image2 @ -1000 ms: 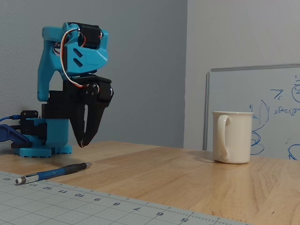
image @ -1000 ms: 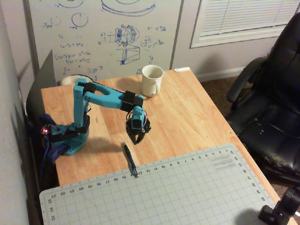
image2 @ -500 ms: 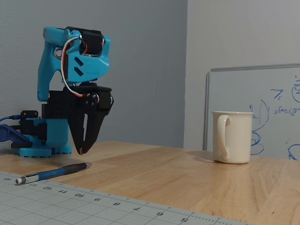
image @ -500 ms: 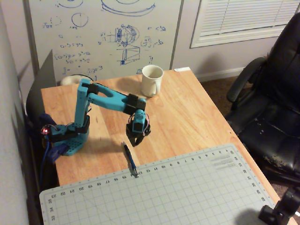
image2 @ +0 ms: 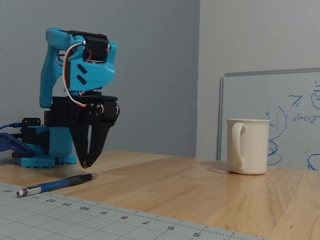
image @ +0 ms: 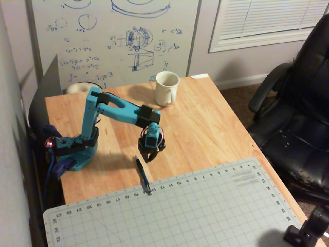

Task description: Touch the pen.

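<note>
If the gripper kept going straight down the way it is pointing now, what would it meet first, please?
Most likely the rear end of the pen, or the wooden table right beside it. The gripper, nearly shut, points down just above that end, though exact depth alignment is unclear.

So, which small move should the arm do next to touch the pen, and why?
Probably a short descent, with a slight shift toward the pen's dark end. In the fixed view the tool hangs with its jaws nearly together, pointing down, and its tips are just above the far end of the pen, with a small gap. The overhead view shows the pen half on the cutting mat.
</note>
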